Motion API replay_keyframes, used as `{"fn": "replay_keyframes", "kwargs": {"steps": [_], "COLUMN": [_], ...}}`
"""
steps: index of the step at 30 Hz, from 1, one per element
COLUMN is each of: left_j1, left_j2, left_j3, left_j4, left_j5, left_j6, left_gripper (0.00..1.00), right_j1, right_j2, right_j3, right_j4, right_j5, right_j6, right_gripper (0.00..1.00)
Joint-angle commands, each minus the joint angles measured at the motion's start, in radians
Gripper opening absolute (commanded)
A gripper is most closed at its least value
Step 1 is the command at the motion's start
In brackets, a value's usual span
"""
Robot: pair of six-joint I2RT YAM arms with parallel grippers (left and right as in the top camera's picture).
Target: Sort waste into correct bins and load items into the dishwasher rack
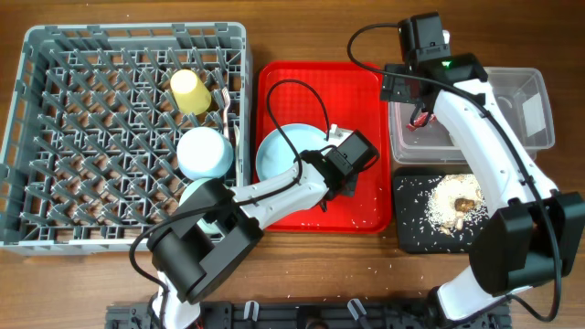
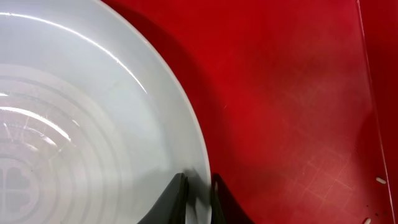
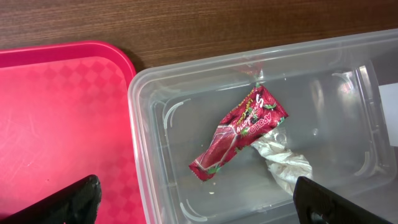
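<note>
Left claw (image 2: 199,178) pinches the right rim of the light blue plate (image 2: 93,124) on the red tray (image 2: 280,93), while just right of the tray the right claw (image 3: 196,186) hangs wide open over the clear tub (image 3: 149,124), where the red wrapper (image 3: 239,134) lies diagonally, near end toward the tray, beside the white tissue (image 3: 283,163).

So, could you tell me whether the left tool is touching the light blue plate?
Touching. The left wrist view shows the left tool with one finger on each side of the light blue plate rim, pinching it.
</note>
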Motion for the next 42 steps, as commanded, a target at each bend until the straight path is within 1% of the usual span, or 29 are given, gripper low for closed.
{"fn": "replay_keyframes", "kwargs": {"steps": [1,3,8,16,25,26,27,28,30,32,35,39,40,42], "left_j1": [-0.006,-0.006,-0.006,-0.006,-0.006,-0.006,-0.006,-0.006,-0.006,-0.005,-0.003,0.031,0.051,0.113], "left_j2": [0.022,0.022,0.022,0.023,0.068,0.069,0.068,0.068,0.06,0.033,-0.053,-0.269,-0.33,-0.44], "left_j3": [-0.046,-0.046,-0.046,-0.046,-0.046,-0.046,-0.046,-0.046,-0.044,-0.043,-0.038,0.01,0.023,0.041], "left_j4": [-0.024,-0.024,-0.023,-0.023,-0.01,-0.015,-0.016,-0.016,-0.017,-0.017,-0.019,-0.069,-0.076,-0.08], "left_j5": [0.023,0.023,0.023,0.023,0.023,0.022,0.022,0.023,0.023,0.023,0.023,0.024,0.046,0.147], "left_j6": [-0.017,-0.017,-0.017,-0.017,-0.016,-0.016,-0.017,-0.017,-0.016,-0.016,-0.016,-0.016,-0.015,-0.005], "left_gripper": [0.13,0.13,0.18,0.14,0.17,0.16,0.07,0.04,0.04,0.04,0.04,0.04,0.04,0.04], "right_j1": [-0.002,-0.002,-0.002,-0.003,-0.003,-0.003,-0.003,-0.003,-0.003,-0.003,-0.003,-0.003,-0.003,-0.003], "right_j2": [-0.006,-0.006,-0.006,-0.006,-0.006,-0.006,-0.006,-0.006,-0.006,-0.006,-0.006,-0.006,-0.006,-0.006], "right_j3": [0.006,0.006,0.006,0.006,0.006,0.006,0.006,0.006,0.006,0.005,0.006,0.006,0.006,0.006], "right_j4": [0.003,0.003,0.002,0.003,0.003,0.003,0.002,0.002,0.003,0.003,0.003,0.003,0.003,0.003], "right_j5": [0.016,0.016,0.016,0.016,0.016,0.016,0.016,0.016,0.016,0.016,0.016,0.016,0.016,0.016], "right_j6": [-0.012,-0.011,-0.012,-0.012,-0.012,-0.012,-0.012,-0.012,-0.012,-0.012,-0.011,-0.012,-0.012,-0.012], "right_gripper": [1.0,1.0,1.0,1.0,1.0,1.0,1.0,1.0,1.0,1.0,1.0,1.0,1.0,1.0]}}
